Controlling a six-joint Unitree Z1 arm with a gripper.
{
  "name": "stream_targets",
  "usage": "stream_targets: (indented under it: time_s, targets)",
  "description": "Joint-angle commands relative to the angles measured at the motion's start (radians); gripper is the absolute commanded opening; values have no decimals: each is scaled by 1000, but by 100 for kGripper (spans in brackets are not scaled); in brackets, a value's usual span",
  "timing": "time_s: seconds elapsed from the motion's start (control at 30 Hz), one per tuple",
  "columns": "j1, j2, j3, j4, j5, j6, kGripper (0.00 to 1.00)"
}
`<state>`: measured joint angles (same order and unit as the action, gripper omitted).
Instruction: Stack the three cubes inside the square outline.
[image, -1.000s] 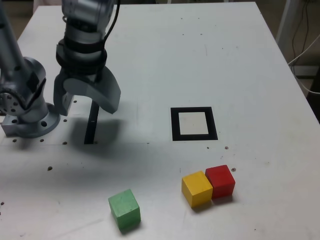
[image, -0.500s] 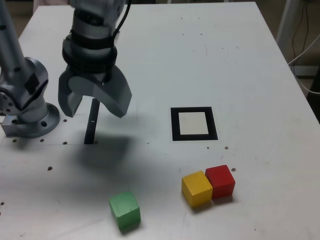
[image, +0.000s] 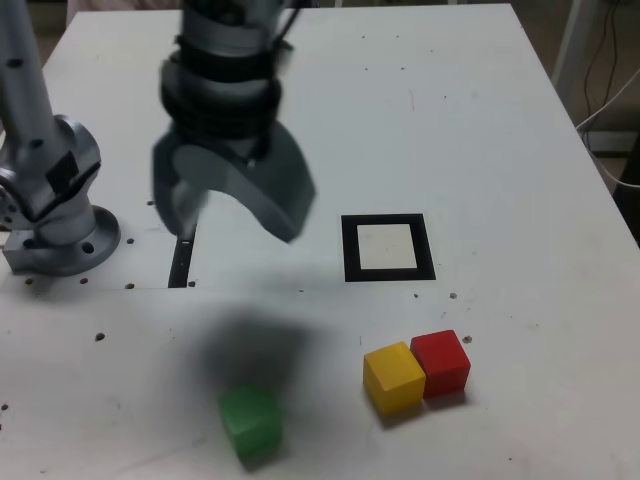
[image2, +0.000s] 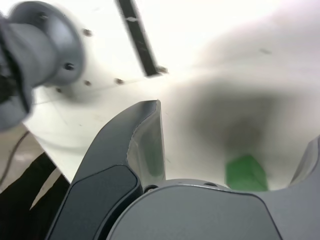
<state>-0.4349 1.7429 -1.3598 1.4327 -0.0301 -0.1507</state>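
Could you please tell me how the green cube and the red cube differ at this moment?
The green cube stands alone in the gripper's shadow; the red cube sits lit, touching the yellow cube. Green lies further toward the exterior view's left, red nearer the square outline. Both look equal in size and rest on the table.

Two touching cubes (image: 416, 373) just before the square outline (image: 387, 248)

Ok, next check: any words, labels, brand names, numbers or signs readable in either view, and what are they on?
None can be read in either view.
The green cube, yellow cube and red cube have plain faces.
The square outline and the black strip are bare marks on the white table.
The gripper and the arm base show no visible lettering; the gripper is motion-blurred.
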Motion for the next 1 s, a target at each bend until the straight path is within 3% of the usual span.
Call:
stream_targets:
  time_s: [0.0, 0.47, 0.97]
  targets:
    - [-13, 31, -44, 22, 0, -1, 99]
    - [-95, 214, -330, 105, 12, 9, 99]
    - [-105, 352, -508, 124, 23, 130, 99]
